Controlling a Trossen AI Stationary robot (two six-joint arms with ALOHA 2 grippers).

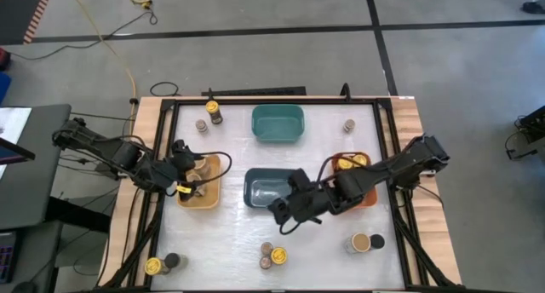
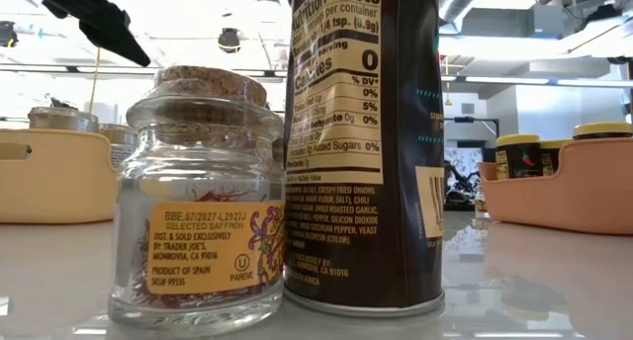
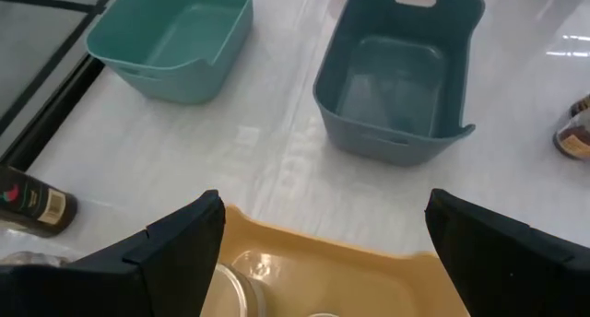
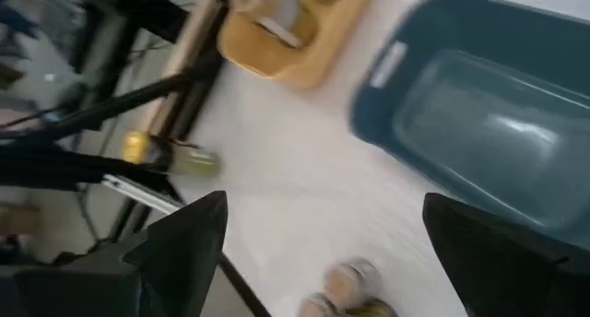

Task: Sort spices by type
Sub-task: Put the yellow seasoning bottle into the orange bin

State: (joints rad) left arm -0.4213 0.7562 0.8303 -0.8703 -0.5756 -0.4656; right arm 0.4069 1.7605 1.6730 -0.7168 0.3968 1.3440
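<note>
A: Where do the spice jars lie?

B: Scattered. A yellow-lidded jar (image 1: 212, 106) stands near the table's far edge, a tan-topped jar (image 1: 360, 243) near the front right, and a pair (image 1: 272, 256) sits at the front edge.

A: And the arms?

B: The left gripper (image 1: 197, 180), fingers spread, hangs over the yellow rectangular bin (image 1: 213, 199). The right gripper (image 1: 281, 213), also spread and empty, is at the dark-blue bin's (image 1: 255, 189) front edge; bare table lies between it and the front pair.

A: Anything only the low view shows?

B: A cork-stoppered glass saffron jar (image 2: 203, 207) touching a dark labelled canister (image 2: 364, 142), blocking most of the view.
</note>
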